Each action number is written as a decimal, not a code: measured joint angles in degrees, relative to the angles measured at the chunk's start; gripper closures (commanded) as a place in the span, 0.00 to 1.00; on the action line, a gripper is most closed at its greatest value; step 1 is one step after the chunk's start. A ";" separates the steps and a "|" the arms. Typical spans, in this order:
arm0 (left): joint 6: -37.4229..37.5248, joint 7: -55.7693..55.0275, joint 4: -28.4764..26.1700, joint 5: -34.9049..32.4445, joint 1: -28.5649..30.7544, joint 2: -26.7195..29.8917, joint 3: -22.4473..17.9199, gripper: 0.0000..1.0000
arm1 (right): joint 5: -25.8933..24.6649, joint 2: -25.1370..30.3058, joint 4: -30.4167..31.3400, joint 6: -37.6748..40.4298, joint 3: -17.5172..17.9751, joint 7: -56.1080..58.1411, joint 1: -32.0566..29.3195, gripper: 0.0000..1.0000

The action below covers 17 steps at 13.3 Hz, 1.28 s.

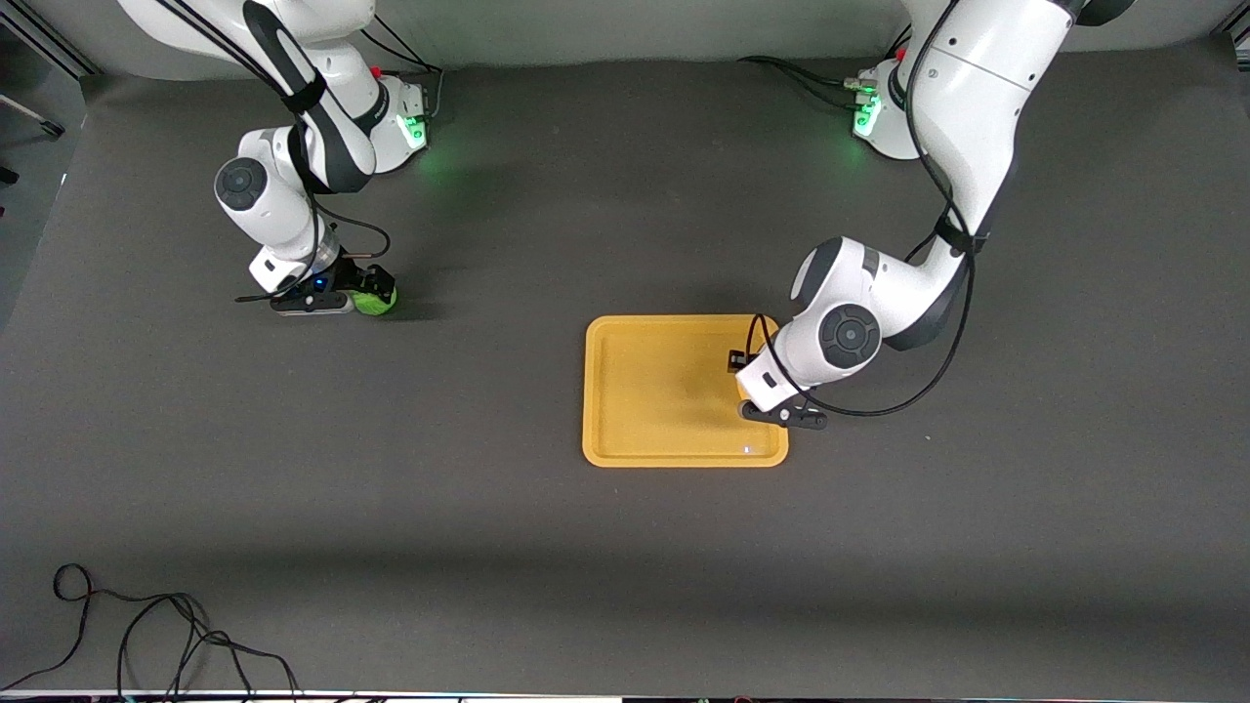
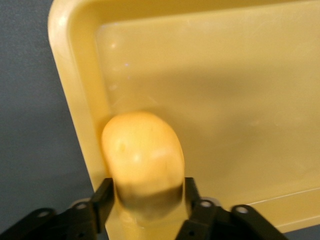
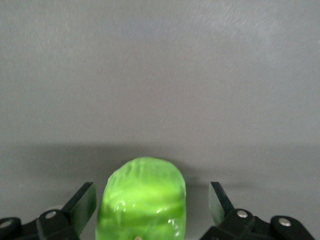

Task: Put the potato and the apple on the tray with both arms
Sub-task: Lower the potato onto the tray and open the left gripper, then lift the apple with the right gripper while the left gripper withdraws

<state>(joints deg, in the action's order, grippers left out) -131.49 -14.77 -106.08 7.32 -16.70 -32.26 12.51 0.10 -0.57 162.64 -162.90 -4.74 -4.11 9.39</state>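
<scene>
The yellow-orange potato (image 2: pixel 142 150) sits between the fingers of my left gripper (image 2: pixel 147 187), which is opening around it, low over the yellow tray (image 2: pixel 225 75) just inside its rim. In the front view the left gripper (image 1: pixel 744 376) is over the tray (image 1: pixel 664 391) at the edge toward the left arm's end, and the hand hides the potato. The green apple (image 3: pixel 142 200) rests on the dark table. My right gripper (image 3: pixel 150 200) is open around it, with a gap at one finger (image 3: pixel 217 200). Both show in the front view: gripper (image 1: pixel 374 291), apple (image 1: pixel 377 303).
The dark table mat (image 1: pixel 488 547) spreads around the tray. Black cable loops (image 1: pixel 146 635) lie at the table edge nearest the front camera, toward the right arm's end. The arms' green-lit bases (image 1: pixel 415 127) stand along the edge farthest from that camera.
</scene>
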 measured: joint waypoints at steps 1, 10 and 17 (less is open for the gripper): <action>0.00 0.00 0.21 -0.37 0.00 -0.16 0.00 0.00 | 0.00 -0.01 0.01 1.06 0.00 0.00 0.25 0.06; 14.82 -0.81 13.03 -0.68 4.27 5.98 -0.47 0.00 | 0.00 7.99 -8.12 20.53 -0.26 0.00 0.36 0.61; 31.93 8.85 22.60 -7.90 18.75 17.20 -2.25 0.00 | 0.05 16.31 -35.84 52.07 -0.21 -0.39 1.15 0.61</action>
<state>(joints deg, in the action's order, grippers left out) -99.56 -5.93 -83.48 -0.58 2.05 -15.06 10.26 0.15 15.74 126.80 -110.82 -4.95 -4.50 10.54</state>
